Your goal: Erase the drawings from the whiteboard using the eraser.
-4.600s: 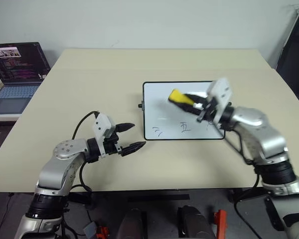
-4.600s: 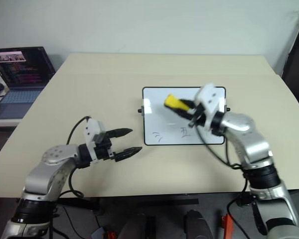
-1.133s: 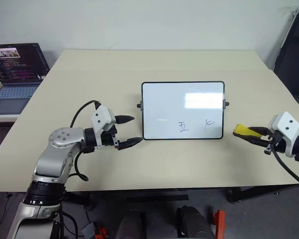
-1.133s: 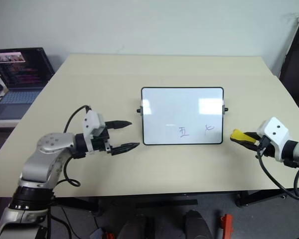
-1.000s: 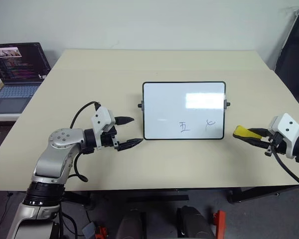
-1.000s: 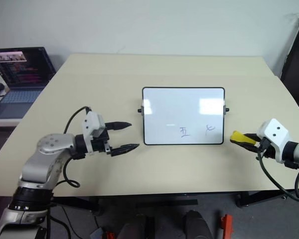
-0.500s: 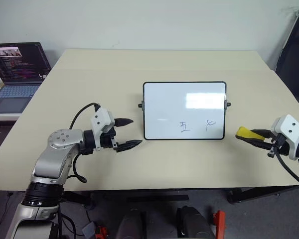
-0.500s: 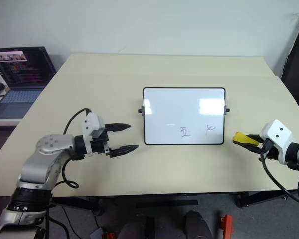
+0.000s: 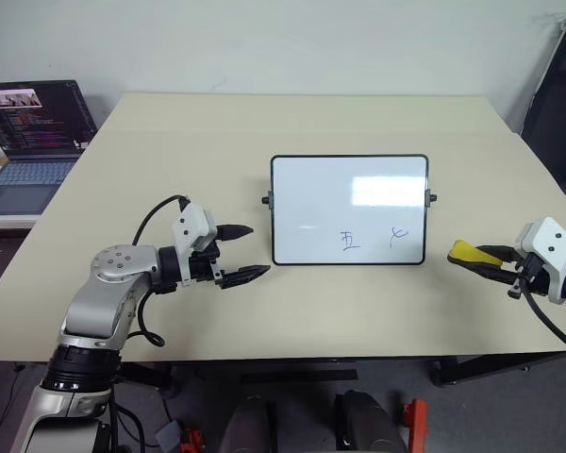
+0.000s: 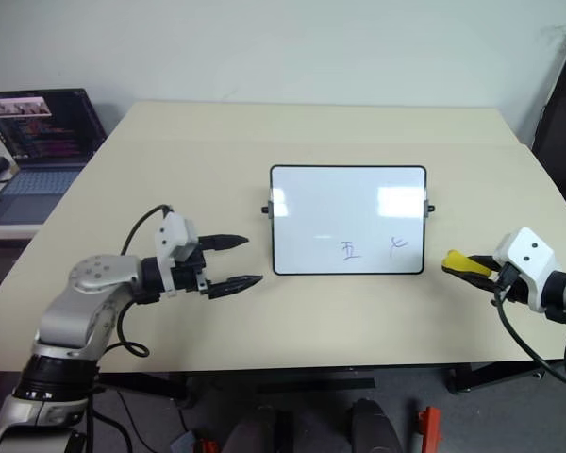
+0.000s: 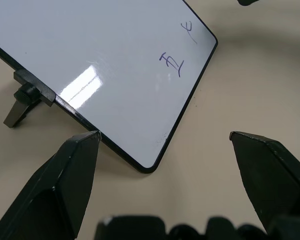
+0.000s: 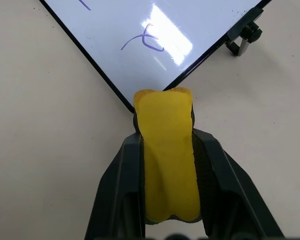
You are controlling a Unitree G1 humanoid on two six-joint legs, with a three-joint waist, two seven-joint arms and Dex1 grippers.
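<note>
Right wrist view: the bright yellow wedge-shaped eraser (image 12: 169, 155) was pinched between the two black fingers of the right gripper (image 12: 167, 150), its tip just short of the near corner of the white rectangular whiteboard with thin black frame (image 9: 349, 209). Two small blue marker drawings (image 9: 372, 238), a boxy character and a curly mark, sat on the board's near part, ahead of the eraser. The left gripper (image 9: 242, 253), fingers spread and empty, hovered just beside the board's opposite near corner above the beige table (image 9: 170, 151). An open laptop (image 9: 28, 142) stood well apart.
</note>
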